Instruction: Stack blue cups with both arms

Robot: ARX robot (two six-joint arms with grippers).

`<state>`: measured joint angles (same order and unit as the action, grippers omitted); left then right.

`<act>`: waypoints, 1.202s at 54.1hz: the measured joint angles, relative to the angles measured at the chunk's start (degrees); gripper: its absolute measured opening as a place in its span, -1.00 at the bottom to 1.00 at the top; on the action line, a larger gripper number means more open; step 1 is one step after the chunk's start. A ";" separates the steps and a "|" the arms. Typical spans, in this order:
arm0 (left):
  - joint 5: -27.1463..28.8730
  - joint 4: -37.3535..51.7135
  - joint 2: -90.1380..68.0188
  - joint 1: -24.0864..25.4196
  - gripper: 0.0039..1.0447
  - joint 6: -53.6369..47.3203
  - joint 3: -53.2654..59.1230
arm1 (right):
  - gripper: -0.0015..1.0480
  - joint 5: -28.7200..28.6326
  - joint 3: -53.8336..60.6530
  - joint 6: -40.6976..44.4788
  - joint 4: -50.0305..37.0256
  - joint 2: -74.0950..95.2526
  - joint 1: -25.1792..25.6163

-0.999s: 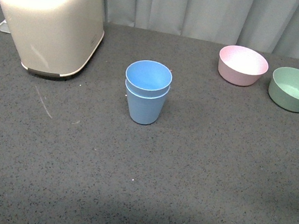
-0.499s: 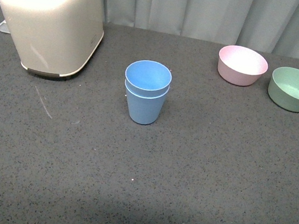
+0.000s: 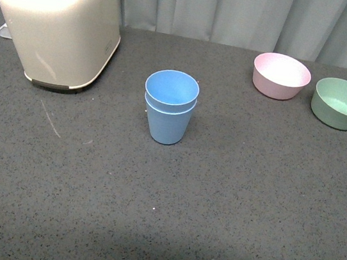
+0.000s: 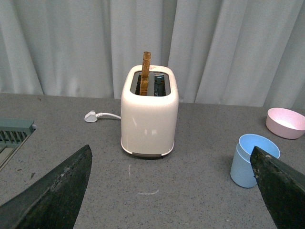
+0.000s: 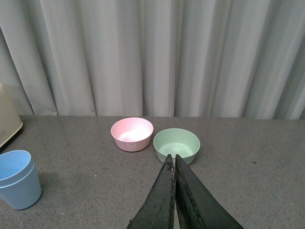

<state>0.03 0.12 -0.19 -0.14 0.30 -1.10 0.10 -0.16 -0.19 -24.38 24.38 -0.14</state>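
Note:
The two light blue cups (image 3: 170, 107) stand nested, one inside the other, upright in the middle of the grey table. Neither arm shows in the front view. In the left wrist view the stacked cups (image 4: 249, 160) stand apart from my left gripper (image 4: 172, 153), partly behind one finger; the jaws are wide open and empty. In the right wrist view the cups (image 5: 17, 179) are far off to one side. My right gripper (image 5: 173, 159) is shut and empty, its tips pressed together above the table.
A cream toaster (image 3: 62, 24) with a slice of bread stands at the back left. A pink bowl (image 3: 281, 75) and a green bowl (image 3: 345, 104) sit at the back right. A white plug (image 4: 91, 116) lies behind the toaster. Grey curtains close the back.

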 joint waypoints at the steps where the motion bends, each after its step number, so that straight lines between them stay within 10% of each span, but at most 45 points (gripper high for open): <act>1: -0.02 0.00 0.00 0.00 0.88 0.00 0.00 | -0.98 0.00 0.00 0.02 0.48 -0.55 0.00; 54: 0.04 -0.02 -0.02 0.00 0.88 0.00 0.00 | -0.98 -0.20 -0.04 0.07 24.02 -23.71 0.00; 65: 0.00 -0.04 0.00 0.00 0.88 0.00 0.00 | -0.31 -0.20 -0.04 0.11 24.28 -24.09 0.00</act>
<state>0.03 0.08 -0.19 -0.14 0.30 -1.10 -0.10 -0.21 -0.08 -0.10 0.30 -0.14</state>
